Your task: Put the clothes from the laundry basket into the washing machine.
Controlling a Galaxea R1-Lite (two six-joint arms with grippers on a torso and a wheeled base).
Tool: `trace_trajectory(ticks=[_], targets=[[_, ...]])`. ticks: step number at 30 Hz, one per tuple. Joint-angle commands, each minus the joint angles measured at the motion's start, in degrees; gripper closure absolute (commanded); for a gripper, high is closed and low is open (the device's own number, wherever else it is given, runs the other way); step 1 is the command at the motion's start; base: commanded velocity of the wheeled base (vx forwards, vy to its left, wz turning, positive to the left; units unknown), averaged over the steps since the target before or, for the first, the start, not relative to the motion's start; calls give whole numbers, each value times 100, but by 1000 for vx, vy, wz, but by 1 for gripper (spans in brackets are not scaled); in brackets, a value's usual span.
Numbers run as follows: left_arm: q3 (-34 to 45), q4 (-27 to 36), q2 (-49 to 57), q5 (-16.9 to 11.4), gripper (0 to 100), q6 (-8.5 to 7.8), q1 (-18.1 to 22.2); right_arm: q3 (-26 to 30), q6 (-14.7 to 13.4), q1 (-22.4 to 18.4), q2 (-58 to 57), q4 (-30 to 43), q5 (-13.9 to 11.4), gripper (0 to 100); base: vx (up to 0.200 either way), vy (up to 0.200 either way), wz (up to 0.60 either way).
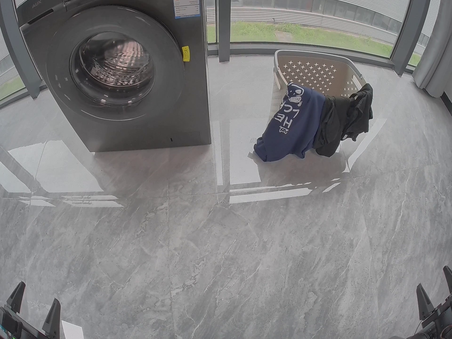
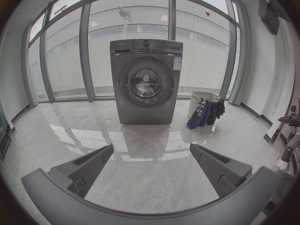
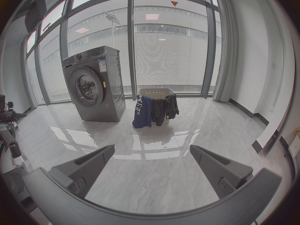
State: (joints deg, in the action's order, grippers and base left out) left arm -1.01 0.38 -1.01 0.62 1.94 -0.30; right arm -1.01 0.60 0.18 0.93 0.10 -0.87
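A grey front-loading washing machine (image 1: 122, 67) stands at the back left, its round drum opening (image 1: 113, 68) facing me. To its right sits a beige laundry basket (image 1: 314, 71) with a navy printed shirt (image 1: 292, 123) and black garments (image 1: 348, 116) draped over its front rim. My left gripper (image 1: 34, 307) is low at the near left, open and holding nothing. My right gripper (image 1: 435, 290) is low at the near right, also open with nothing in it. Both are far from the basket. The left wrist view faces the machine (image 2: 145, 82); the right wrist view faces the basket (image 3: 156, 94).
Glossy grey tiled floor (image 1: 226, 250) stretches between me and the appliances. Tall windows with dark frames (image 1: 224, 20) run behind them, and a curtain (image 1: 435, 48) hangs at the far right.
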Motion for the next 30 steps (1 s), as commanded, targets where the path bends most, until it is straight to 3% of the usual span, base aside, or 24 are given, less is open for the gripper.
trace_trajectory(ticks=[1, 11, 20, 30], targets=[[75, -3, 48, -1, 0, -9, -5, 92, 2, -1, -93, -1, -1, 0, 200, 0, 0], [75, -3, 48, 35, 0, 43, 4, 92, 2, -1, -93, -1, -1, 0, 200, 0, 0], [84, -3, 48, 52, 0, 52, 4, 92, 2, -1, -93, -1, -1, 0, 0, 0, 0], [84, -3, 48, 52, 0, 52, 4, 92, 2, -1, -93, -1, -1, 0, 0, -200, 0]])
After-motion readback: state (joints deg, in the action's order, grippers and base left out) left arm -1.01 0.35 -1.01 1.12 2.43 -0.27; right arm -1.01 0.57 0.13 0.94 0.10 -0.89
